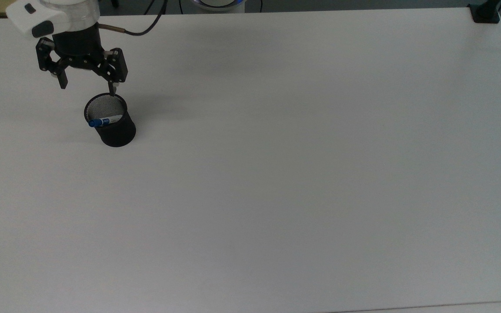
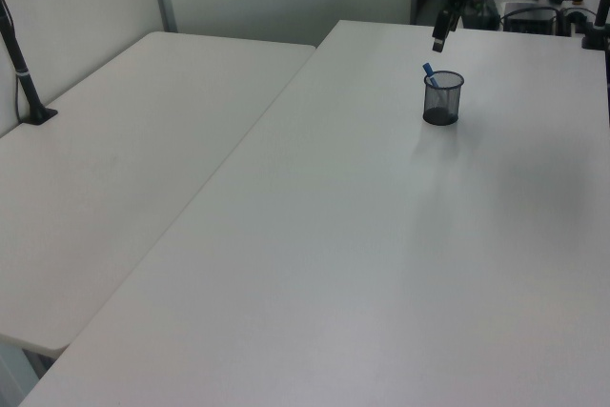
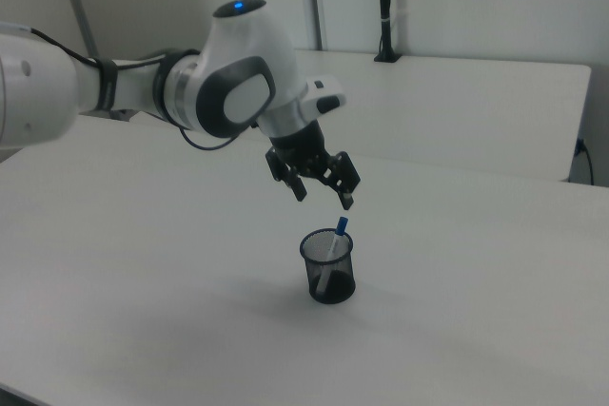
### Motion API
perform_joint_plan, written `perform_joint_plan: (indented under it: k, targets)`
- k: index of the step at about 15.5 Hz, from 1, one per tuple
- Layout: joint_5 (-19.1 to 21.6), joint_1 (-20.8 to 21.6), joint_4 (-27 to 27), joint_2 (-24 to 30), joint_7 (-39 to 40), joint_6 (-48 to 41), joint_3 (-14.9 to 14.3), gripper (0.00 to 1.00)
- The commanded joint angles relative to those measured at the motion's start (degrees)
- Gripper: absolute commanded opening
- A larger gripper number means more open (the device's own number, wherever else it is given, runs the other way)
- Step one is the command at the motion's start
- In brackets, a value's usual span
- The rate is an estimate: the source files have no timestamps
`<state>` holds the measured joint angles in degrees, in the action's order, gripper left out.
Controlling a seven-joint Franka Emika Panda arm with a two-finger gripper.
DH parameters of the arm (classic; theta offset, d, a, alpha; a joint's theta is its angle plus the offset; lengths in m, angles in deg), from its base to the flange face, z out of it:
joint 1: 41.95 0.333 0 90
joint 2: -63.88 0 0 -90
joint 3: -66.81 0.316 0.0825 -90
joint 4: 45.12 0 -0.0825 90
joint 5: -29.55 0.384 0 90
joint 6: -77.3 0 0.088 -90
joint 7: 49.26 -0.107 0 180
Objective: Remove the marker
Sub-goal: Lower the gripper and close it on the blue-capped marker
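— Where's the marker (image 1: pixel 105 121)?
— I see it leaning in the cup (image 1: pixel 115 130), upper left of the top view, on the bench (image 1: pixel 276 174).
— Gripper (image 1: pixel 88 87)?
— Released, fingers spread, hanging just above the cup's rim.

Arm enters the top view from the upper left corner: white wrist housing (image 1: pixel 52 15) with a dark button, black cable trailing off toward the top view's right. Below it, black gripper (image 1: pixel 87 89), pointing down, fingers spread wide apart with nothing between them. One fingertip (image 1: pixel 63 82) sits toward the top view's left, the other lower and toward the top view's right.

Right view: white arm (image 3: pixel 114 92) reaches in from the right view's left, large rounded joint with a blue light on top, grey side panel. The gripper (image 3: pixel 324 195) hangs beneath the wrist, tilted, jaws apart, held in the air.

Left view: the gripper (image 2: pixel 440 33) is small, dark, at the far end, angled downward.
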<state>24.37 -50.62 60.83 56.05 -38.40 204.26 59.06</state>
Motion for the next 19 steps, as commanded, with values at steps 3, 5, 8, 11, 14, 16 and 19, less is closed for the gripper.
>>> perform_joint_plan:
  k: [3, 5, 8, 11, 14, 16, 19]
  targets:
    - [-0.4, 0.9, 1.9, -2.8, -7.2, 7.3, -1.0, 1.00]
    - [-0.4, 0.9, 1.9, -4.1, -8.3, 9.0, -1.0, 0.93]
    - [-0.4, 0.9, 2.0, -5.4, -8.8, 10.8, -1.0, 0.82]
    - [-0.4, 0.9, 2.4, -5.5, -8.8, 11.1, -1.0, 0.76]
    - [-0.4, 1.2, 2.4, -6.4, -8.8, 11.2, -1.0, 0.67]
    - [-0.3, 1.2, 2.5, -6.6, -8.8, 12.7, -1.0, 0.62]
    - [-0.4, 1.2, 2.5, -7.2, -10.0, 14.0, -1.0, 0.46]
